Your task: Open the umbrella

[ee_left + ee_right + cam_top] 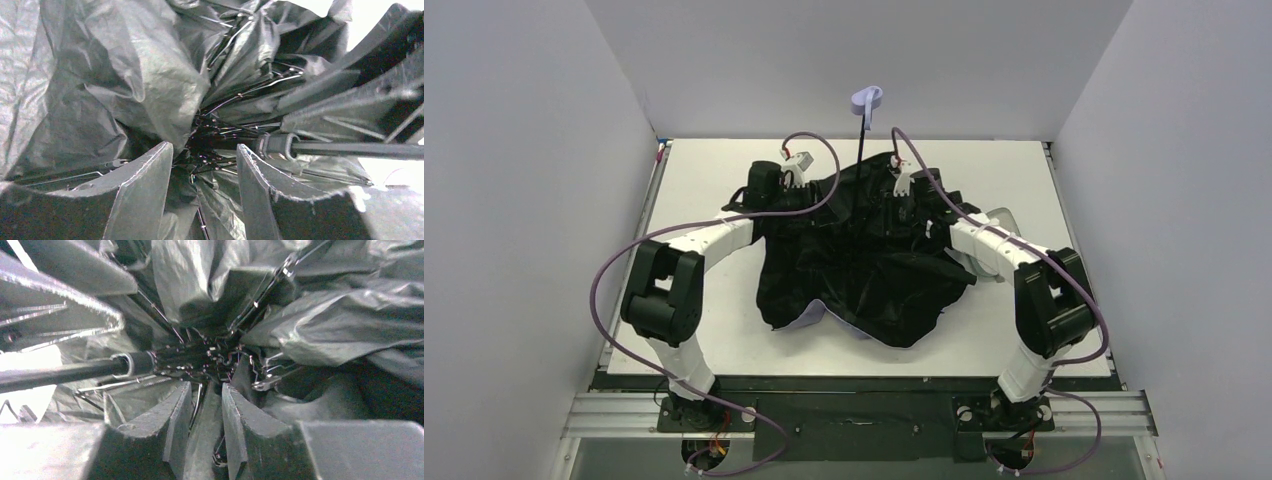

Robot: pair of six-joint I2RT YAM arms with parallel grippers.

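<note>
**Roughly halfway: canopy loose, not yet spread**

From above, the umbrella (864, 270) is lying mid-table (714, 180), black lining up and slumping. Spreading the canopy and locking it open is what I judge is remaining. Its shaft (861, 140) is running away from my bases, with the handle (866, 98) rising beyond the table's far edge.

My left gripper (204, 147) is holding its jaws part-spread beside the shaft; I cannot tell whether it is gripping.

My right gripper (206, 386) is opening its jaws beside the shaft.
</note>
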